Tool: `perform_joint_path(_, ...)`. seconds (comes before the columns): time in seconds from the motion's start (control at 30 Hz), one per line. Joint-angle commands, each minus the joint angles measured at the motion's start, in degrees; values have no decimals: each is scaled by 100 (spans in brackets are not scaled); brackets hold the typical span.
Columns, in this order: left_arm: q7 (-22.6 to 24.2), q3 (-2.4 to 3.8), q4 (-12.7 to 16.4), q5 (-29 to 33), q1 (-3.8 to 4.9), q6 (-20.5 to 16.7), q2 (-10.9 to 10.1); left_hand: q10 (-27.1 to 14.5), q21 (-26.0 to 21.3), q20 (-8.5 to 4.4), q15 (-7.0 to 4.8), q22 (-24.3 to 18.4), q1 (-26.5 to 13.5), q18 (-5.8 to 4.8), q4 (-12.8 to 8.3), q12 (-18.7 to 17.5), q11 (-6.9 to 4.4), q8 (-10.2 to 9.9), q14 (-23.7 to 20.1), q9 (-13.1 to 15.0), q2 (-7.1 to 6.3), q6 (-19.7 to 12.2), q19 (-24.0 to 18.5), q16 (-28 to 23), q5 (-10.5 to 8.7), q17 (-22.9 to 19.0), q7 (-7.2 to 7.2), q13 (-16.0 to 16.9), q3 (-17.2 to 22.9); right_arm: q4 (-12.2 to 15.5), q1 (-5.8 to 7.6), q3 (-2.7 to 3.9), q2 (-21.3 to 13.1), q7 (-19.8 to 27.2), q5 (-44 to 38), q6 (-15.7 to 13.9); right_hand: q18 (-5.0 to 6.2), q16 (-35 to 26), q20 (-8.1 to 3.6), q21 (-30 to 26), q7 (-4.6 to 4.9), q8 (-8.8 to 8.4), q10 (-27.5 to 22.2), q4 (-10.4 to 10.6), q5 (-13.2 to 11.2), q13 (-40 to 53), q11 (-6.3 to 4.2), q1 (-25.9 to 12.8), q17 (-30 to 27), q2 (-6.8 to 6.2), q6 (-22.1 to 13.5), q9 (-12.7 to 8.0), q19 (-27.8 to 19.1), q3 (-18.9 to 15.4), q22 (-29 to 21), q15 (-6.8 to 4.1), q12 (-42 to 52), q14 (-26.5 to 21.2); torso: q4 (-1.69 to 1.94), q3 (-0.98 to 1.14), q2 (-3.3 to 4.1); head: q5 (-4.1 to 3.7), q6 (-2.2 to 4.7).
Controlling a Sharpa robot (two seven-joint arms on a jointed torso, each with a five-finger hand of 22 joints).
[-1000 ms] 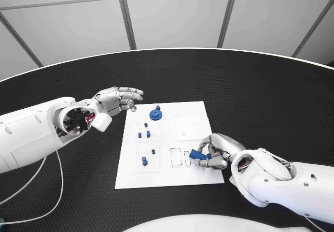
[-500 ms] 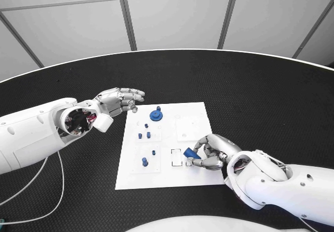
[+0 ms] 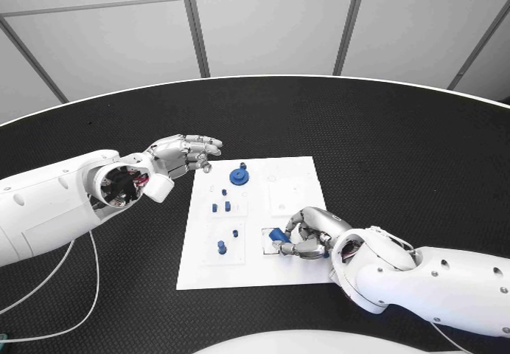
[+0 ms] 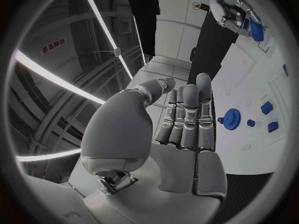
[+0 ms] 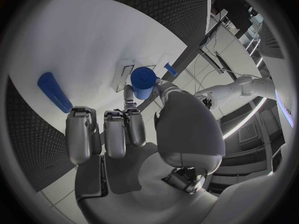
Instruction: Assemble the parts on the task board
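While the left hand (image 3: 183, 153) hovers empty, the right hand (image 3: 308, 234), holding a blue part (image 3: 278, 235), has apparently shifted leftward.

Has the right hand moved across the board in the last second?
Yes. The right hand, pinching a blue part, has shifted toward the robot's left over the task board, to the rectangular slots.

Board far-right: bare patch of task board (image 3: 292, 173), open from above.
Board left: blue gear (image 3: 238, 175), small blue pegs (image 3: 221, 206) stand up, block low passes.
Board near edge: right hand (image 3: 308, 234) w/ blue part (image 3: 278, 235) sits over slots.
Left hand (image 3: 183, 153): hovers off board's far-left corner, over table (image 3: 404, 147).
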Motion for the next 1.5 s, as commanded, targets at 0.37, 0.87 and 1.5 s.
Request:
perform_joint_path(0.37, -4, 0, 14, 0, 1, -13, -9, 6, -25, 11, -11, -9, -3, 56, 7, -26, 23, -22, -47, 6, 49, 31, -44, -32, 0, -11, -2, -7, -26, -244, 2, 6, 222, -31, 3, 64, -106, 29, -56, 23, -415, 141, 291, -3, -112, 945, -83, -212, 1381, -7, 497, 281, 550, 28, 1417, -77, 80, 560, -5, 8, 1, 28, -10)
perform_joint_path(0.87, -23, 0, 27, 0, 2, -16, -24, 8, -26, 10, -13, -10, 10, 57, 2, -25, 21, -23, -49, 7, 57, 33, -43, -32, 3, -13, -3, -8, -20, -284, 3, 9, 269, -55, 2, 43, -98, 14, -83, -20, -439, 303, 294, 7, -1128, 966, -103, -759, 1347, 25, 425, 506, 541, -550, 1405, -100, 48, 553, -13, 8, 1, 45, -28)
perform_joint_path(1.5, -26, 1, 37, 0, 2, -25, -36, 8, -26, 10, -13, -10, 10, 57, 2, -25, 21, -23, -49, 7, 57, 33, -43, -32, 3, -13, -3, -8, -20, -230, 4, 10, 269, -12, 2, -23, -67, -27, -60, -176, -412, 367, 230, 16, -1687, 890, -77, -752, 1264, 428, 308, 639, 512, -1910, 1364, -76, -116, 536, -13, 10, -3, 53, -38)
